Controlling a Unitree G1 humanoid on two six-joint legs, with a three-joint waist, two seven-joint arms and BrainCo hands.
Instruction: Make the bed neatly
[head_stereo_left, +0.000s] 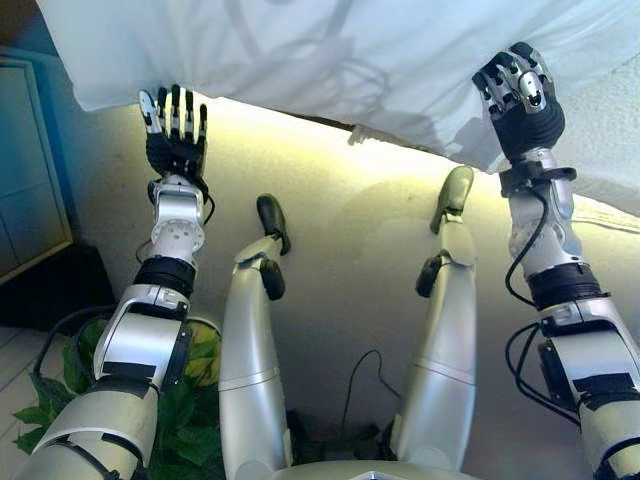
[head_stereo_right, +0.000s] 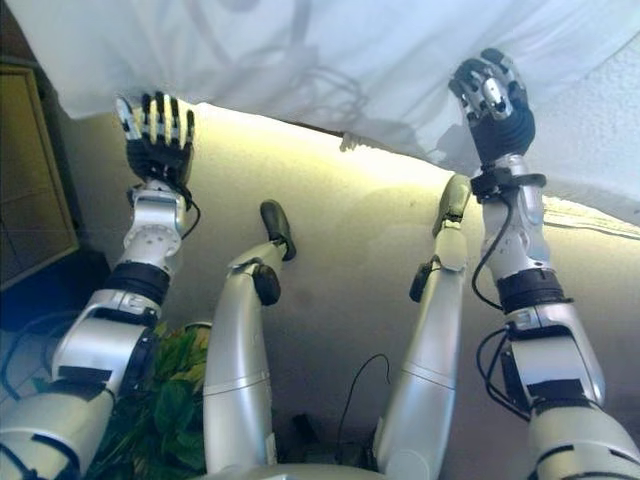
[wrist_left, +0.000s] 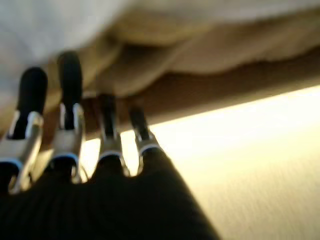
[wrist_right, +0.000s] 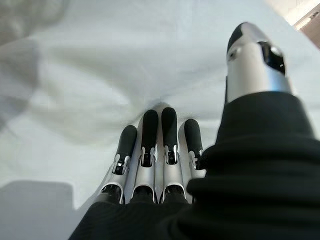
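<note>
A: The white sheet (head_stereo_left: 330, 60) hangs off the bed edge; it is pressed by the right hand (head_stereo_left: 520, 95), fingers straight, perhaps for smoothing.

B: Left hand (head_stereo_left: 175, 130) is held flat-fingered just below the hem, nothing gripped.

A tall flat cabinet door with a framed panel (head_stereo_left: 25, 170) stands off to the outer side of the left hand (head_stereo_left: 172, 135), well apart from it. Beneath that door, lower than the hand and nearer the robot, sits a low dark block (head_stereo_left: 62, 290) (what it is cannot be made out). Further back from the hand, down by the elbow, a green broad-leaved plant (head_stereo_left: 190, 400) spreads its leaves. A pale beige floor (head_stereo_left: 350, 240) runs from under the left hand across to under the right hand (head_stereo_left: 520, 95), brightest in a yellowish band nearest the fingertips.
</note>
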